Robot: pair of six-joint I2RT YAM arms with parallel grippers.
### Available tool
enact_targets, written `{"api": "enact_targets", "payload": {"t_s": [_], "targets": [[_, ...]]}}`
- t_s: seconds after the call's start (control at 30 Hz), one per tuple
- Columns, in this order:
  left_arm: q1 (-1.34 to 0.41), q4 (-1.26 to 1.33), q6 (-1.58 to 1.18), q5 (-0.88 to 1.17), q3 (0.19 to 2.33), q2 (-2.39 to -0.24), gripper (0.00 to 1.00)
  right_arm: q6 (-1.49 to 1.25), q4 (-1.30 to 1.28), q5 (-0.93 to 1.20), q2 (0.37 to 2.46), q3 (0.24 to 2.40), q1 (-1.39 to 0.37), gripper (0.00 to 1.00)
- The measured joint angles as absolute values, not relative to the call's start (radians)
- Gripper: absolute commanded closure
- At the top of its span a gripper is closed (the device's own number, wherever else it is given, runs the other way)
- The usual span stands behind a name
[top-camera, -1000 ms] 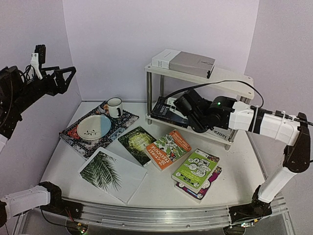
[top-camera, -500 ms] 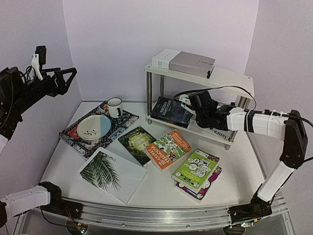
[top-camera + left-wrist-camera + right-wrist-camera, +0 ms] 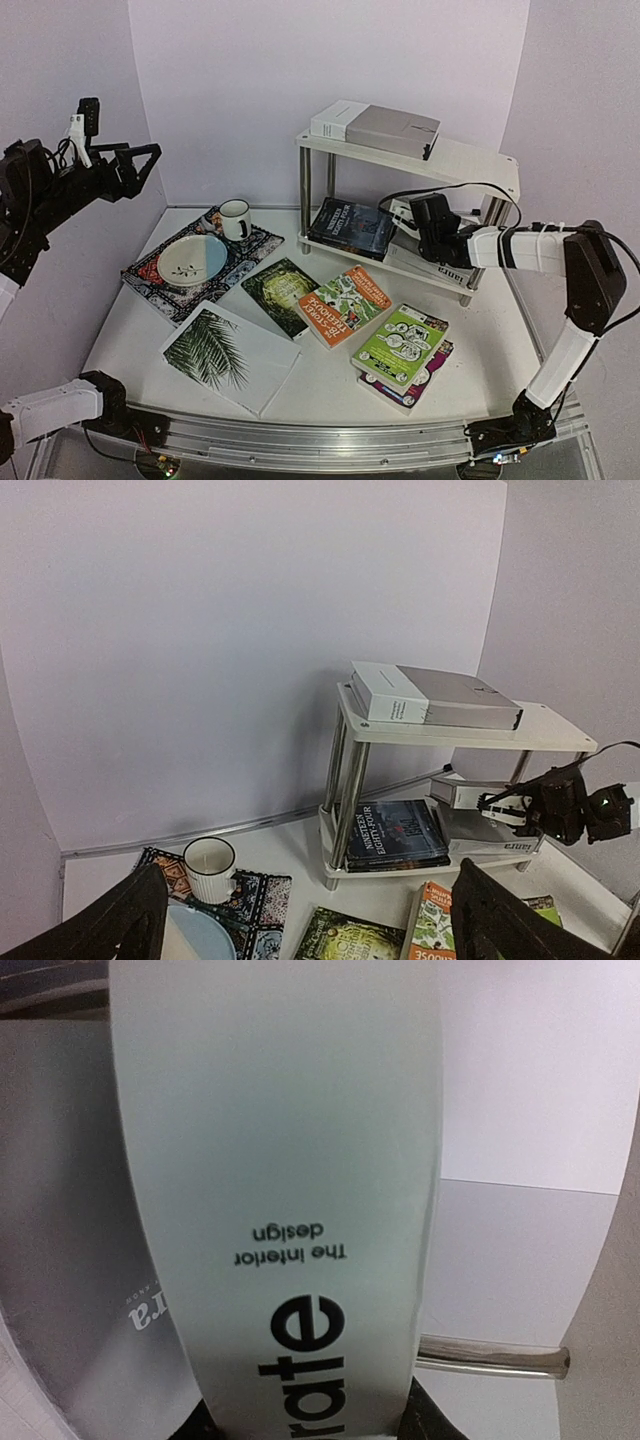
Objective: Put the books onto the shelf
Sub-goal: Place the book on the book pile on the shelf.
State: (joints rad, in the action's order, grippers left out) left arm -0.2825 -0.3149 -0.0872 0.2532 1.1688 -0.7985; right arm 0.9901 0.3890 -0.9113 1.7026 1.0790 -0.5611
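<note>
We log the shelf (image 3: 480,170): top board bare right of the grey book (image 3: 390,128). Lower tier blocked: dark book (image 3: 352,226) at left, right gripper (image 3: 428,222) with white book (image 3: 280,1160) at right. Mug (image 3: 235,218) stands left of the legs, apart

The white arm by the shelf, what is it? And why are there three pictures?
Those are two robot arms, each ending in a gripper, a two-finger pincher. One picture is taken from above and behind the arms; the other two come from cameras on their wrists. The right gripper is shut on a white book, reaching into the lower level of the shelf. Its wrist camera sees that book's spine close up. The left gripper is open and holds nothing, raised on the left. On the table lie more books: a palm-leaf book, a dark green book, an orange book and a lime green book. There is a mat with a plate and a mug.
</note>
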Motion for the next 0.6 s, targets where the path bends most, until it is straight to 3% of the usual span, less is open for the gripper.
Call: {"api": "enact_targets", "payload": {"t_s": [0.6], "targets": [[-0.282, -0.295, -0.088, 0.27, 1.136, -0.815, 0.01, 1.009, 0.496, -0.935, 1.671, 0.982, -0.559, 0.9]]}}
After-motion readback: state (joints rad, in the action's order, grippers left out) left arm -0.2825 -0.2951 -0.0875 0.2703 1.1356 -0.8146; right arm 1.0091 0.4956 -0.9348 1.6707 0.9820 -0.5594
